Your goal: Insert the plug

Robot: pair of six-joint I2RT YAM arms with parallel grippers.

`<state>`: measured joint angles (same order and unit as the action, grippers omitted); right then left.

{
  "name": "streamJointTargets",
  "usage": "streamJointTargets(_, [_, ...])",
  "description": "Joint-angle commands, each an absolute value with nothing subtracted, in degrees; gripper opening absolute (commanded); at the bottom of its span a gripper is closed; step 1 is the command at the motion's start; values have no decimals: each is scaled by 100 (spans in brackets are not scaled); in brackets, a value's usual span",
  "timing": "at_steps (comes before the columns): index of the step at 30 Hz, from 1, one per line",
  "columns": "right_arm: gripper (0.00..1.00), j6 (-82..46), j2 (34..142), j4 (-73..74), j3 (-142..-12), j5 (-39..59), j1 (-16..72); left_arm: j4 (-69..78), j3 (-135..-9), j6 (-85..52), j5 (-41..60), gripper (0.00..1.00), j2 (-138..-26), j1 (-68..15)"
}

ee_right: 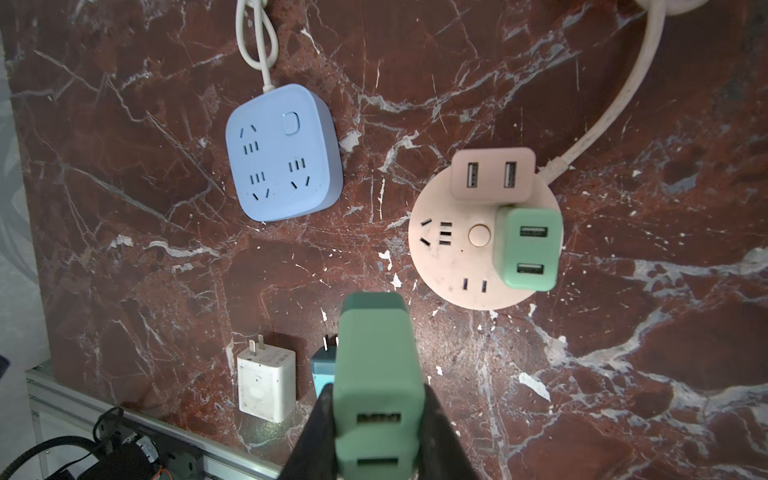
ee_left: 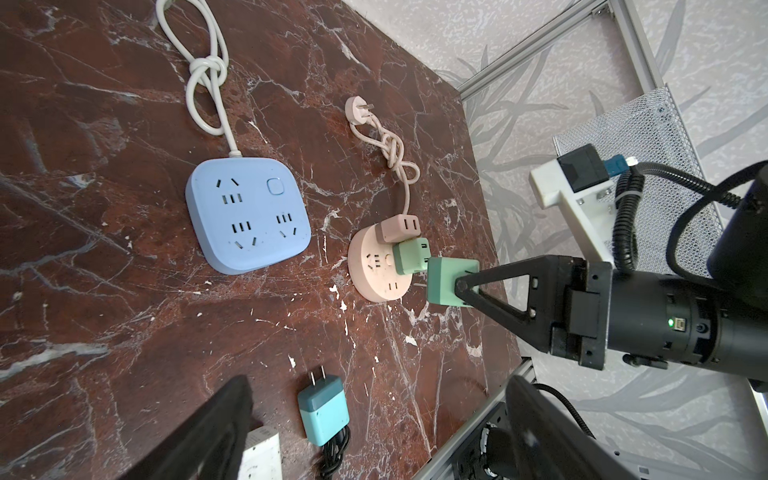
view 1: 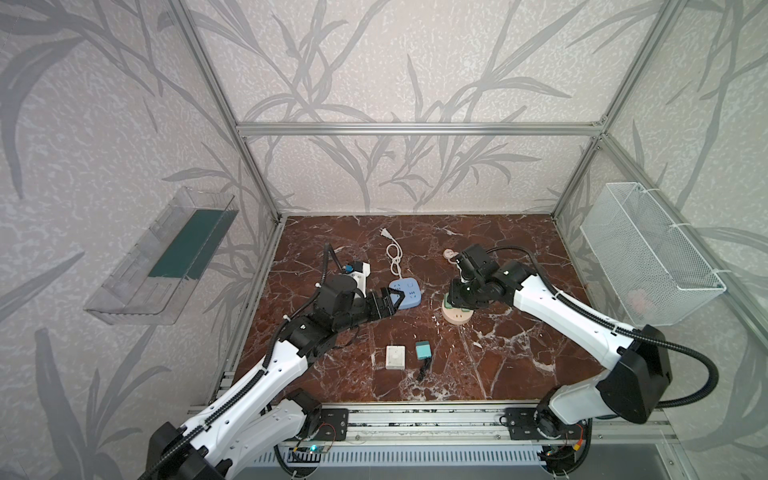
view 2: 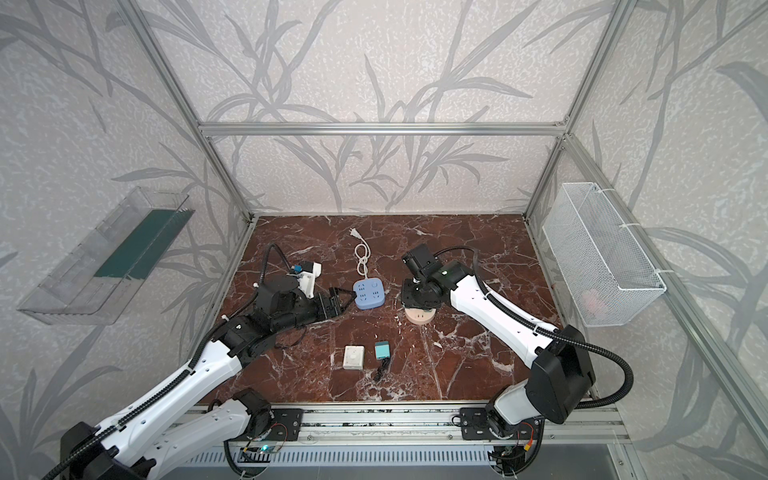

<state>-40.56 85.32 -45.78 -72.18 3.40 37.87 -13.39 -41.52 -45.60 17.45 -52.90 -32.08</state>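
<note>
The plug [ee_right: 376, 374] is a mint-green block with two USB ports, and my right gripper [ee_right: 378, 401] is shut on its sides. Its prongs are hidden. It hangs well above the table, still clear of the round pink power strip [ee_right: 453, 266], as the left wrist view also shows for the plug [ee_left: 446, 282]. That strip carries a pink adapter [ee_right: 492, 174] and a green adapter [ee_right: 528, 249], and a two-slot socket [ee_right: 473, 286] is free. My left gripper [view 1: 398, 302] stands open and empty beside the blue square power strip [view 1: 409, 293].
A teal charger [view 1: 423, 350] and a white charger [view 1: 395, 357] lie near the front of the marble floor. The blue strip's white cord [view 1: 394, 257] runs toward the back wall. A wire basket [view 1: 648, 253] hangs on the right wall, a clear shelf [view 1: 166, 257] on the left.
</note>
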Motion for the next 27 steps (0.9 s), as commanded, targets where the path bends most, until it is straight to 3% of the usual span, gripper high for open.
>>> streamJointTargets(1, [0,-3887,8654,-4879,-7501,178,3771,-1467,-4079,-4465,1698,92,-5199,-3181])
streamJointTargets(27, [0,-3859,9917,-5657,-8340,-569,3785,-1470,-4043,-4452,1748,92,-5228,-3180])
